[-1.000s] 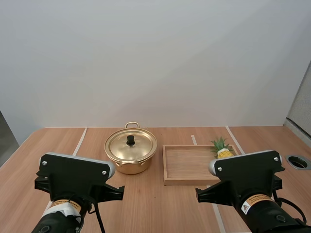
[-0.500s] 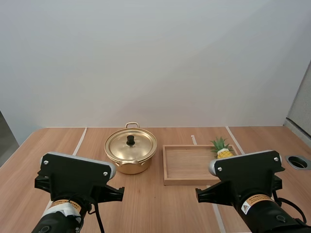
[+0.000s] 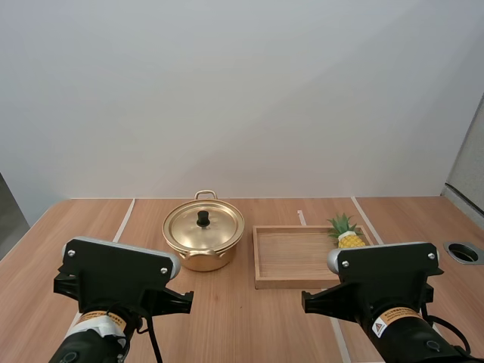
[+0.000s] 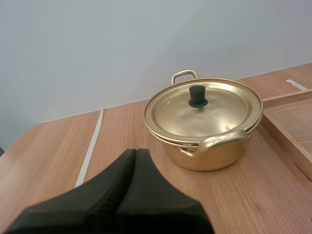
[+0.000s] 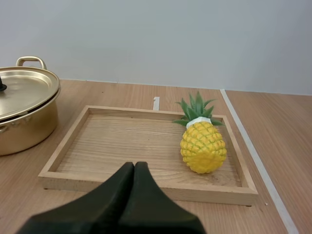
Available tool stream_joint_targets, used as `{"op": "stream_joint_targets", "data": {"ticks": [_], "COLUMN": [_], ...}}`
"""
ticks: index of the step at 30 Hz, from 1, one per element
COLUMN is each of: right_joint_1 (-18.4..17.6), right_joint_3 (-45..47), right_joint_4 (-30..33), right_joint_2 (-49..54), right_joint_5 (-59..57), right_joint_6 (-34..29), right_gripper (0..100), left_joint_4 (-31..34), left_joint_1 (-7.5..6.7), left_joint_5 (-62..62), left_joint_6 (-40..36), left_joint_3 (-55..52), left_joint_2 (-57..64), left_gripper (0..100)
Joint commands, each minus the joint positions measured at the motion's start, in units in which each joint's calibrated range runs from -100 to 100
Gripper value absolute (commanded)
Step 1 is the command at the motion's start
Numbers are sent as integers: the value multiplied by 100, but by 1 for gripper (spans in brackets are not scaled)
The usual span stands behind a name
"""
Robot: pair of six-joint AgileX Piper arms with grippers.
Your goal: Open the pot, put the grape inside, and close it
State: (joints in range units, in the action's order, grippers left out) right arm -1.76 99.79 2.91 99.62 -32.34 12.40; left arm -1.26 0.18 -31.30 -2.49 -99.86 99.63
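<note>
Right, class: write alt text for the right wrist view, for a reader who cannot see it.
A yellow pineapple sits in a wooden tray, beyond the shut right gripper. A gold pot, lid on, stands beside the tray.

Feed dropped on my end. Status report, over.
Left pincer shut, empty, short of the pot. Right pincer shut, empty, before the tray. Lid on. Fruit in tray is a pineapple. Nothing blocking the lid.

Bare table (image 4: 58,146) lies ahead of the left gripper (image 4: 135,152) up to the gold pot (image 4: 214,156), ahead and to its right, with the lid knob (image 4: 197,95) unobstructed. Just ahead of the right gripper (image 5: 134,165) runs the near rim of the wooden tray (image 5: 219,191). A pineapple (image 5: 203,146) sits ahead-right inside; the floor to its left is open.
</note>
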Motion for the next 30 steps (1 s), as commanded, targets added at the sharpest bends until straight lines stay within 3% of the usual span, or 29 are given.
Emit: {"op": "stream_joint_targets", "data": {"ticks": [1, 30], "right_joint_1": [17, 17], "right_joint_3": [21, 21], "right_joint_4": [-13, -52], "right_joint_2": [38, 38], "right_joint_5": [130, 114], "right_joint_6": [-48, -46], "right_gripper": [0, 0], "left_joint_4": [14, 14], "left_joint_1": [-20, -20], "left_joint_5": [71, 71], "left_joint_6": [4, 4], "left_joint_3": [-14, -14], "left_joint_2": [37, 37], "left_gripper": [0, 0]}}
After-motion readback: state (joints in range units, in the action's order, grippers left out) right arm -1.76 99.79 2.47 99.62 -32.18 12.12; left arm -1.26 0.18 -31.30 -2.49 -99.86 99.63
